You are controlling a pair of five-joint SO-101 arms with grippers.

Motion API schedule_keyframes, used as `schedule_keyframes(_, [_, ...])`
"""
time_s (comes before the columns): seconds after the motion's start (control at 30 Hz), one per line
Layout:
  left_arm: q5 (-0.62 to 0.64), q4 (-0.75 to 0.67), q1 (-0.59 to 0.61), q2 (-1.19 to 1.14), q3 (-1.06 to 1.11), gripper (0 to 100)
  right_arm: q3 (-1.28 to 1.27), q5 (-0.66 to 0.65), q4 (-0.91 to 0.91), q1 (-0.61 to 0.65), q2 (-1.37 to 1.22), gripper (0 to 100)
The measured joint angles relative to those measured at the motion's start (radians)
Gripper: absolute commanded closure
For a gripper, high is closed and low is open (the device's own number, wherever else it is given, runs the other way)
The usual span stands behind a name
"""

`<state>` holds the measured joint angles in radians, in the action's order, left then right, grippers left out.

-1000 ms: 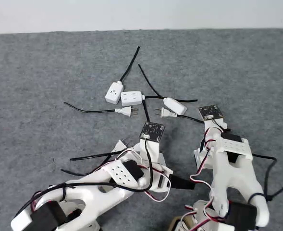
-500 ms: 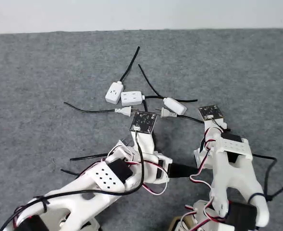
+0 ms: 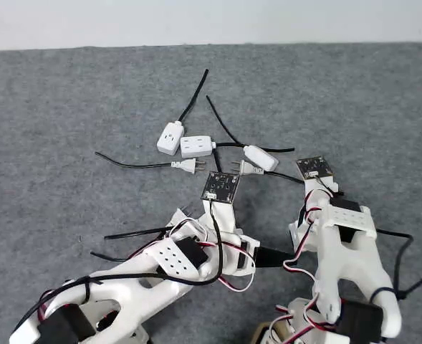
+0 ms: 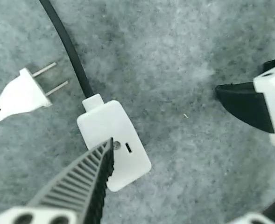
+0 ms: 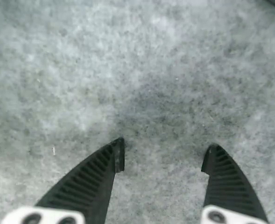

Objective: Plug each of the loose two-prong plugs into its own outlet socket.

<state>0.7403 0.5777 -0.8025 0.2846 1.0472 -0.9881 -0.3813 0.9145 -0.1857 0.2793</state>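
The grey mat (image 3: 67, 93) covers the table. My left arm (image 3: 160, 269) comes in from 7 o'clock toward the middle, and the right arm (image 3: 347, 244) stands at 5 o'clock.

The left gripper (image 4: 164, 117) is spread wide and holds nothing. It sits above a near socket (image 4: 114, 135). The tip of its ribbed finger (image 4: 88, 186) overlaps the socket's slotted face, though I cannot tell whether it touches. The other finger (image 4: 244, 100) is well apart, over bare mat. The right gripper (image 5: 165, 147) is spread too, nothing between its fingers, over bare mat.

From above, a first socket (image 3: 170, 137) lies at 11 o'clock from the left wrist, with a second socket (image 3: 196, 146) just beside it at its 4 o'clock. A third socket (image 3: 261, 158) lies at 2 o'clock from that wrist.

A first plug (image 3: 188, 165) lies at 7 o'clock of the second socket, prongs bare and pointing to 3 o'clock. A second plug (image 3: 243, 168) lies just beside the third socket at its 8 o'clock, prongs bare toward 9 o'clock. A near plug (image 4: 23, 95) lies beside the near socket's black cord (image 4: 67, 46) — prongs bare, aimed at the cord
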Motion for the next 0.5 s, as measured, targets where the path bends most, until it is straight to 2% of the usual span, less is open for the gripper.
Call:
schedule_keyframes(0.33, [0.000, -0.005, 0.002, -0.003, 0.005, 47, 0.000, 0.000, 0.000, 0.000, 0.000, 73.2])
schedule_keyframes(0.5, [-0.003, -0.006, 0.041, -0.003, 0.006, 47, 0.000, 0.000, 0.000, 0.000, 0.000, 73.2])
